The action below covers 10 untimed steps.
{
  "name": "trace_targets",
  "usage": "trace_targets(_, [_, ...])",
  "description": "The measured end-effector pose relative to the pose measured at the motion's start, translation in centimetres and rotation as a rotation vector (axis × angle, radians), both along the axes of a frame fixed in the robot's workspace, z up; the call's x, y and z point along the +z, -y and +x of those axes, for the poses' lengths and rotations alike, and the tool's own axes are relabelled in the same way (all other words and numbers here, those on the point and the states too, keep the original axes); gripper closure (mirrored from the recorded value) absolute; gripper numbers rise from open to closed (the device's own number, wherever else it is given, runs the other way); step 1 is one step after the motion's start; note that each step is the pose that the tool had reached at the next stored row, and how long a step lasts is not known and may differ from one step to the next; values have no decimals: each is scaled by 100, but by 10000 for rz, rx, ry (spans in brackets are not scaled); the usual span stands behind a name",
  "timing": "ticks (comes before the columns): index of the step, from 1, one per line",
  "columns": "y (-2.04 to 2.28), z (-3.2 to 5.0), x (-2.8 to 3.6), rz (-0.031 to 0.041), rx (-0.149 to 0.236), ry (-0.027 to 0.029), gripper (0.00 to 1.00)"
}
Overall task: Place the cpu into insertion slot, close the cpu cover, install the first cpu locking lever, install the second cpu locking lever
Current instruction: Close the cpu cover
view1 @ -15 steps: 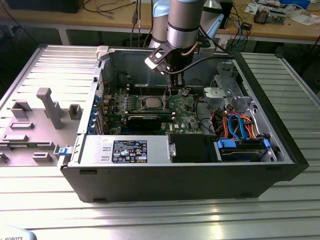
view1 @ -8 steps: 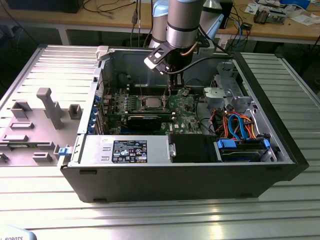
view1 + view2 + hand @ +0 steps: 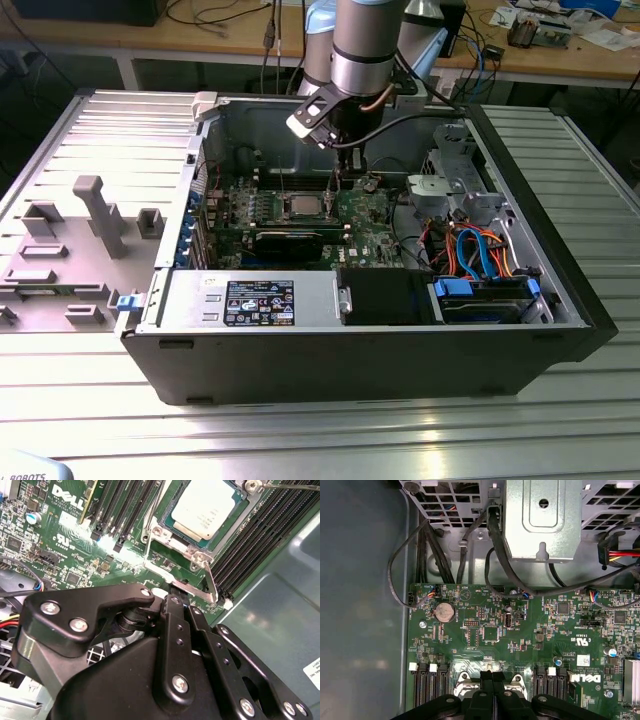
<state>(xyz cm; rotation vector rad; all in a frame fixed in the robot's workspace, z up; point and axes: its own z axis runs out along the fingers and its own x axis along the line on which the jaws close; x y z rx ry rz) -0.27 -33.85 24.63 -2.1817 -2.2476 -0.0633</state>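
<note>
At the gripper [image 3: 177,596], the two black fingers [image 3: 485,692] stand pressed together with no gap between them. Their tips meet the edge of the cpu cover [image 3: 197,589], a thin silvery plate that stands raised off the socket; the plate is not clamped between the tips. In the first wrist view the gripper [image 3: 492,676] sits between two silvery corners of the cpu cover [image 3: 461,680]. Just beyond the cover, the cpu [image 3: 202,510] lies flat in the insertion slot, with its metal top and green border fully exposed. Black memory slots [image 3: 260,540] run along both sides of the socket on the green motherboard [image 3: 520,630]. A coin cell battery [image 3: 444,612] sits near the board's edge. In the exterior view the gripper [image 3: 345,178] reaches down into the open computer case [image 3: 350,350], just beside the cpu [image 3: 303,207].
</note>
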Motion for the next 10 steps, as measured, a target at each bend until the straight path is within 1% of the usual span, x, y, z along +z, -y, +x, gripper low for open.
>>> trace_targets(10, [0, -28, 0, 0, -1, 0, 89])
